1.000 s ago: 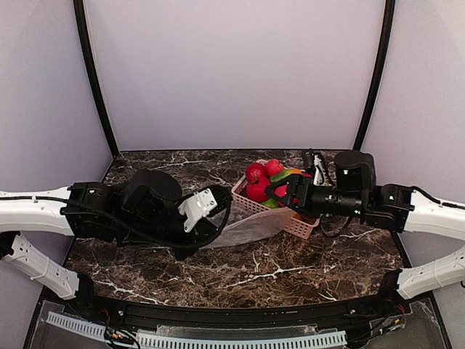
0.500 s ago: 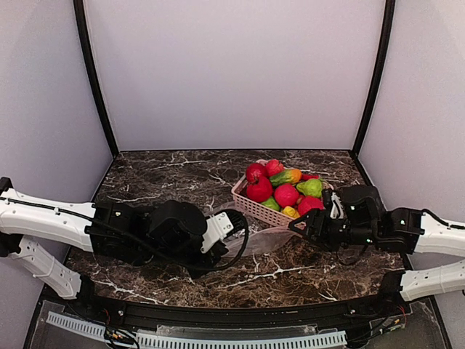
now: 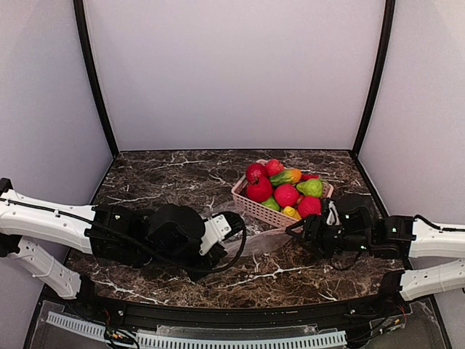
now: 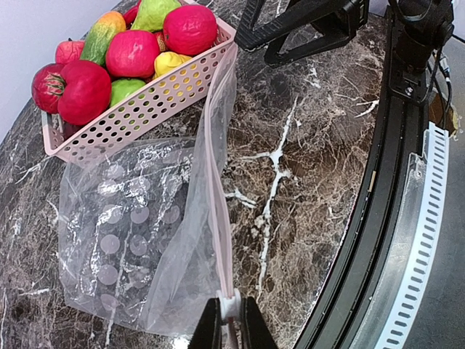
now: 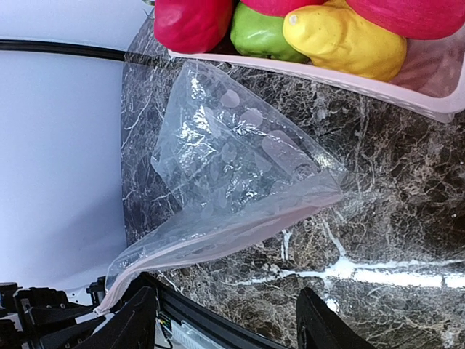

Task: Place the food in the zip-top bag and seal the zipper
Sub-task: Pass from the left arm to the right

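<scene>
Zip-top bag (image 4: 138, 240) lies slack and dotted on the marble table (image 4: 305, 167), at the 7 o'clock side of the pink basket (image 4: 138, 113) in the top view, with 1 corner touching the basket wall. Toy fruits (image 4: 131, 52) in red, green and yellow sit piled in the basket. At the bag's 9 o'clock, the left end effector (image 4: 231, 323) is pinched narrow on the near end of the zipper (image 4: 218, 189), which runs up to the basket rim. At the bag's 3 o'clock, the right end effector (image 5: 225, 320) is spread wide, low over the table.
</scene>
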Action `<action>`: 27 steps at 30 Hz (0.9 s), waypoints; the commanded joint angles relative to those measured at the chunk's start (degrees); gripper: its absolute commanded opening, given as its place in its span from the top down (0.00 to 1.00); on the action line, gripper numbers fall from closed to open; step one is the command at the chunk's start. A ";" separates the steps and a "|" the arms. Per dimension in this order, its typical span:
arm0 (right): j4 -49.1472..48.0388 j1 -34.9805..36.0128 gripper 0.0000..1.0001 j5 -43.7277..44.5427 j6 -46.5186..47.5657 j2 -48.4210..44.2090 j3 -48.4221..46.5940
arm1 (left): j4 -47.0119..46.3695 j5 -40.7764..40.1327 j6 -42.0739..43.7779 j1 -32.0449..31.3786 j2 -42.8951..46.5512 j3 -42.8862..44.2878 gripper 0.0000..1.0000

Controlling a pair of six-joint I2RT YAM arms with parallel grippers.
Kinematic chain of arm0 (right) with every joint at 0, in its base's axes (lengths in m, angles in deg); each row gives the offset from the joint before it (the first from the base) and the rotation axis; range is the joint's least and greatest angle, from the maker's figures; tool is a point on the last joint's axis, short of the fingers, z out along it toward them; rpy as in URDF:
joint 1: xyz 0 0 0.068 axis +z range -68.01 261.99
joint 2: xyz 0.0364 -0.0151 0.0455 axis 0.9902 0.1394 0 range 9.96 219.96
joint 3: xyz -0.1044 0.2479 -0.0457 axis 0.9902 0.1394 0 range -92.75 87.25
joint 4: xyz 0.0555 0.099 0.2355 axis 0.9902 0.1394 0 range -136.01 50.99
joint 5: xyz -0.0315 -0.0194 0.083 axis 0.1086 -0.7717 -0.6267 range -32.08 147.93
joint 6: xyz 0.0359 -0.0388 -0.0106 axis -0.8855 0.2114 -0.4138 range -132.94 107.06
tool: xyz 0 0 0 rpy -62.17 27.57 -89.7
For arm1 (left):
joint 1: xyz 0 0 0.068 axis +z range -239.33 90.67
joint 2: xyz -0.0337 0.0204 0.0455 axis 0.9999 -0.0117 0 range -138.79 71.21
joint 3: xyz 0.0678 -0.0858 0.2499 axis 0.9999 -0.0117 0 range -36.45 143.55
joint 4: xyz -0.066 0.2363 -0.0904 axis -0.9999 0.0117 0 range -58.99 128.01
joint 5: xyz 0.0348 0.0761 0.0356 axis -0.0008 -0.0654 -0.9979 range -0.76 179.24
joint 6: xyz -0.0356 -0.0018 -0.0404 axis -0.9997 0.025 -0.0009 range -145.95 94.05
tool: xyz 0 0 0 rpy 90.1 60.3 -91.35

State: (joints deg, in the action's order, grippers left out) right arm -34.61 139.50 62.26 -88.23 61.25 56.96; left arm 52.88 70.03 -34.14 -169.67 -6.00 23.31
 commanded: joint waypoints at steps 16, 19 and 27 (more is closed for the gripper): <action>-6.72 0.48 0.49 0.85 -2.22 3.26 1.80 | -1.32 0.75 -1.33 -0.41 2.36 -1.48 0.99; -7.44 0.43 0.50 0.82 -2.24 3.78 1.72 | -1.21 0.80 -1.43 -0.44 2.53 -1.73 0.99; -8.82 0.46 0.53 0.93 -2.39 5.45 1.60 | -1.35 1.01 -1.73 -0.43 2.85 -2.02 1.00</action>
State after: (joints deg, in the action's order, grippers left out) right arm -40.80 139.61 62.48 -90.17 65.84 58.10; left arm 51.83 70.49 -35.25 -169.86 -4.86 22.31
